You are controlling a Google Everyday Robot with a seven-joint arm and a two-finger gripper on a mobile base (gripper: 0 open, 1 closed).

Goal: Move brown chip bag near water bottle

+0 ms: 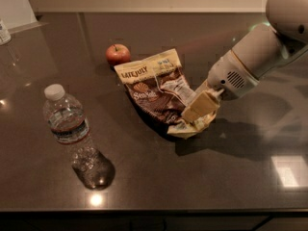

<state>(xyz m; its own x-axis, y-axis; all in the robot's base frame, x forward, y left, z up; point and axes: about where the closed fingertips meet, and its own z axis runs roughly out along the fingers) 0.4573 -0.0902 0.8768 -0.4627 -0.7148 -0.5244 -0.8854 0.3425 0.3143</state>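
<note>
The brown chip bag (156, 90) with a cream top band and "Late July" lettering lies tilted in the middle of the dark table. My gripper (196, 117) reaches in from the right and is shut on the bag's lower right end, which is crumpled between the cream fingers (201, 106). The water bottle (66, 115), clear with a white cap and a label band, stands upright at the left, well apart from the bag.
A red apple (118, 54) sits just behind the bag's top left corner. The dark table (221, 186) runs to a front edge at the bottom. A white object (4, 32) stands at the far left edge.
</note>
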